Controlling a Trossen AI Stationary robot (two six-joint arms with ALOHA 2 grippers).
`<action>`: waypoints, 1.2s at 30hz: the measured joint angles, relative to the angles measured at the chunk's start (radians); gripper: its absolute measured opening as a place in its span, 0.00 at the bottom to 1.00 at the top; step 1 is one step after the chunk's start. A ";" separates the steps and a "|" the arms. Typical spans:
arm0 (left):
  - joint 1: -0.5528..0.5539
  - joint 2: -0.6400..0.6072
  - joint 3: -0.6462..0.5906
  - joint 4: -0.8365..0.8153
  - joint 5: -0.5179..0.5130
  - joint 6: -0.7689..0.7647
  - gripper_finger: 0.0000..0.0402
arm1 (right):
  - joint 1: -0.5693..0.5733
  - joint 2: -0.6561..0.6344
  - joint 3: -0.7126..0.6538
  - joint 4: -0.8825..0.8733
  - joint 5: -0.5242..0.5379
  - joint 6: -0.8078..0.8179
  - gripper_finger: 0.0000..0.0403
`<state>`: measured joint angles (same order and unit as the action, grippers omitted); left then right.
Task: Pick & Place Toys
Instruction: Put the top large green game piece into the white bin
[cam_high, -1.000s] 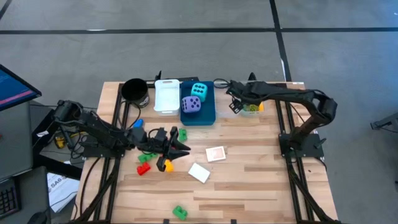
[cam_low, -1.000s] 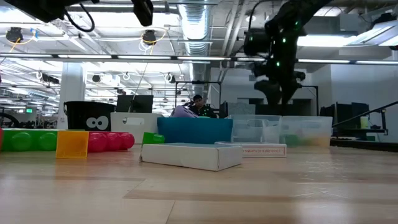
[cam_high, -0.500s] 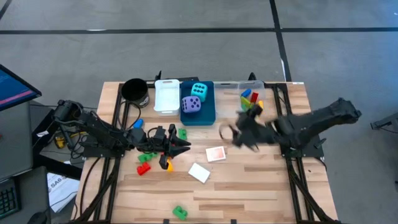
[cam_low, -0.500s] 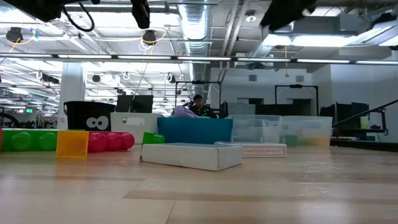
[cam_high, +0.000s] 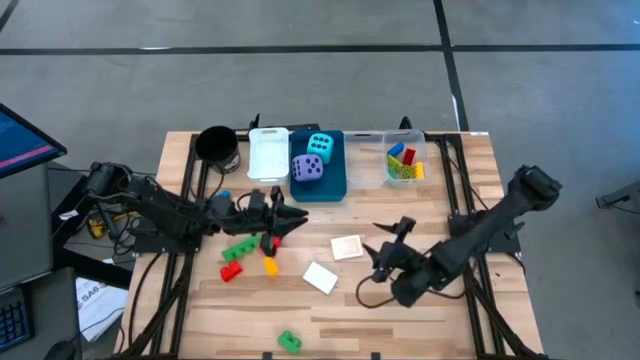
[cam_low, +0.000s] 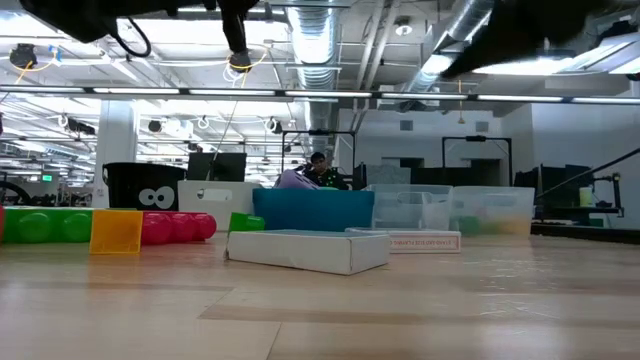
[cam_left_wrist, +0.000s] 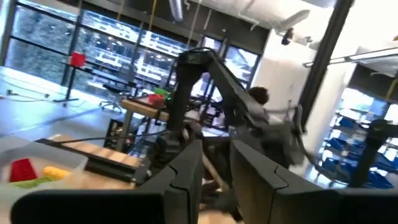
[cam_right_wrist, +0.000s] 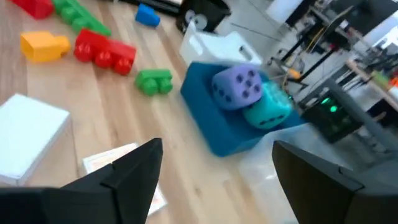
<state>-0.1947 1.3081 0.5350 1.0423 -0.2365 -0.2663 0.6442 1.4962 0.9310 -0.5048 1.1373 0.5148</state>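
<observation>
- At the table's far left edge, a round black cup stands beside a white rectangular plastic bin; neither is part of the sorting.
- The left gripper hangs over the left-centre of the wooden table, its fingers drawn nearly together. Whether they pinch anything cannot be told.
- Just below it lie loose plastic building bricks: a green one, a red one and a small yellow one. A lone green brick sits near the front edge, well apart.
- The blue plastic bin at the back holds both soft dice, the purple die and the cyan die, touching.
- Two shallow white boxes lie mid-table, a printed one just behind the plain one.
- The right gripper hovers high beside the printed box, jaws wide apart and empty, the left finger partly hiding the box in the wrist view.
- The clear plastic bin at the back right already holds several bricks.
- The step in hand looks like the right arm's reach for a box; the next move likely calls for a flat, careful descent.
</observation>
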 joint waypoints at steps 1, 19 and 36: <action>0.008 0.000 0.000 -0.017 0.000 0.000 0.19 | -0.012 0.013 -0.040 0.085 -0.031 -0.019 0.74; -0.024 0.000 0.000 -0.150 0.005 -0.029 0.19 | -0.315 0.366 -0.291 1.542 -0.877 -0.570 0.74; -0.012 0.000 0.000 -0.205 -0.001 0.053 0.19 | -0.326 0.666 -0.281 1.954 -0.906 -0.506 0.74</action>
<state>-0.2062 1.3083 0.5350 0.8371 -0.2379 -0.2134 0.3177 2.1621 0.6502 1.4489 0.2314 0.0089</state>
